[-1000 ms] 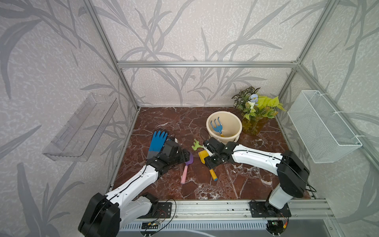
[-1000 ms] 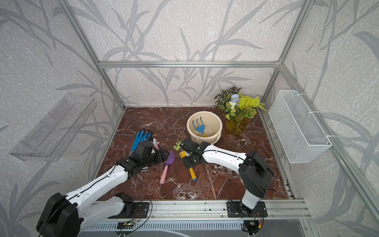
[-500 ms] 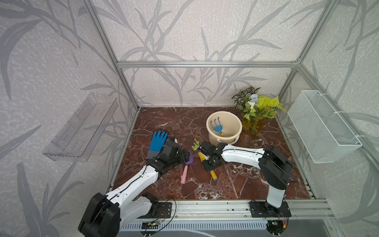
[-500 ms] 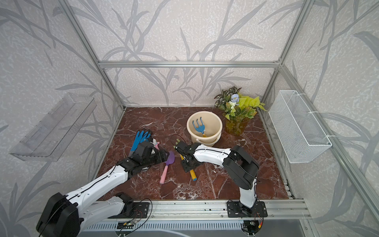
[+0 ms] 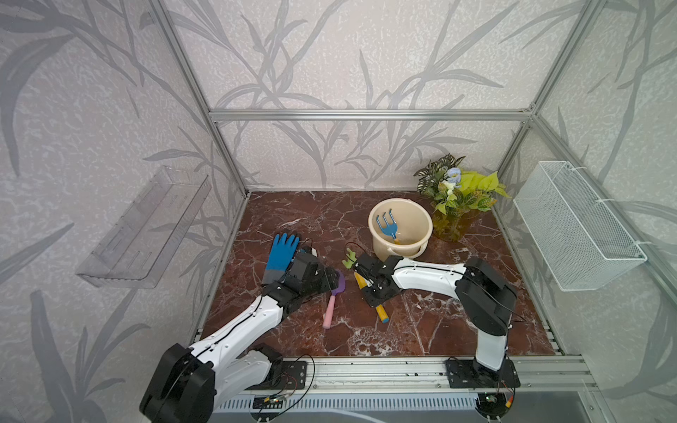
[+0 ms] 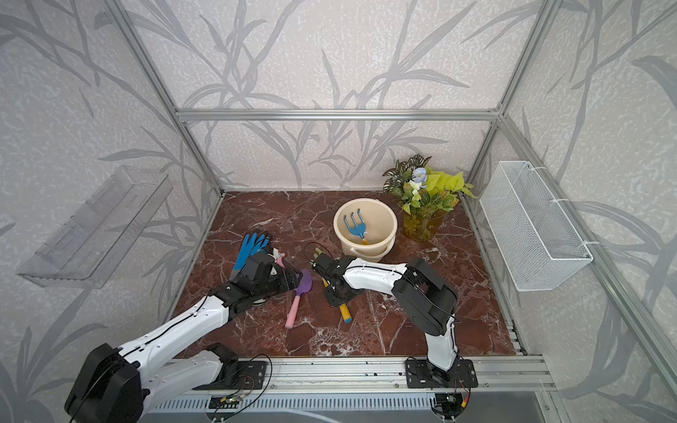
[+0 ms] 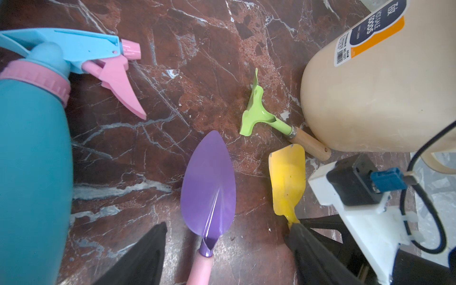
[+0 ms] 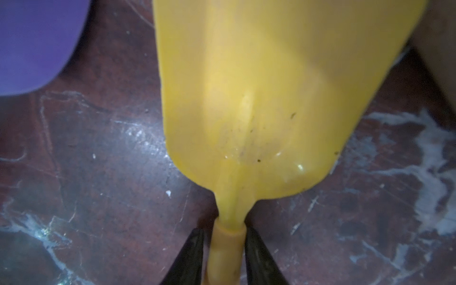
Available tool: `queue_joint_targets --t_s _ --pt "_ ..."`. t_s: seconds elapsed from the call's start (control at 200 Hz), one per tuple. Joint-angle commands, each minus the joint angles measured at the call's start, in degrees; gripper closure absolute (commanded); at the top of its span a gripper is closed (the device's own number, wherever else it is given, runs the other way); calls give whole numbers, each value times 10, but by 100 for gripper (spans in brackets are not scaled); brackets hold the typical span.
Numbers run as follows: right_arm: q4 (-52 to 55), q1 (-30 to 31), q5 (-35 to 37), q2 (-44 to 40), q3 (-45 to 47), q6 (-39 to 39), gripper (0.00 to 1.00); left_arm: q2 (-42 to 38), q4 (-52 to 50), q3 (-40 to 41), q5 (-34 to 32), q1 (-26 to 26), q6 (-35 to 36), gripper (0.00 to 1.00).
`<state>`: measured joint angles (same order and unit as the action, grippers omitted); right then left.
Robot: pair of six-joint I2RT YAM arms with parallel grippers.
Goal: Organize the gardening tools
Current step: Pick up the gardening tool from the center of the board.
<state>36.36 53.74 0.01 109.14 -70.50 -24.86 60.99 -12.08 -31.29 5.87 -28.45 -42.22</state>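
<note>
My right gripper (image 8: 225, 249) is shut on the neck of the yellow shovel (image 8: 278, 86), one finger on each side of its handle; the shovel (image 5: 382, 314) lies on the marble floor. My left gripper (image 7: 222, 257) is open and hovers well above the purple trowel (image 7: 208, 182) without touching it; the trowel (image 5: 331, 309) lies flat beside the shovel. The green rake (image 7: 259, 113) with a wooden handle lies against the cream bucket (image 5: 399, 200). A blue fork (image 5: 385, 225) stands inside the bucket.
A blue glove (image 5: 281, 251) and a teal spray bottle (image 7: 32, 160) lie by my left gripper (image 5: 331, 279). The potted plant (image 5: 458, 194) stands at the back right. A white wire basket (image 5: 575, 227) hangs on the right wall, a clear shelf (image 5: 146, 227) on the left wall.
My right gripper has closed onto the yellow shovel's handle, and its elbow has swung toward the left. The left arm has stayed still and open.
</note>
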Motion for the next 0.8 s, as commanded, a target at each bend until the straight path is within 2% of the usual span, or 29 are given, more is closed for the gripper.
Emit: queue_joint_targets --t_s 0.0,0.525,0.795 --pt "17 2 5 17 -8 1 78 -4 4 8 -3 -3 -5 20" --pt "3 2 11 -11 5 6 88 0 1 -4 -5 -2 0 19" --pt "-41 2 6 -66 39 12 89 -5 0 -7 -9 -2 0 19"
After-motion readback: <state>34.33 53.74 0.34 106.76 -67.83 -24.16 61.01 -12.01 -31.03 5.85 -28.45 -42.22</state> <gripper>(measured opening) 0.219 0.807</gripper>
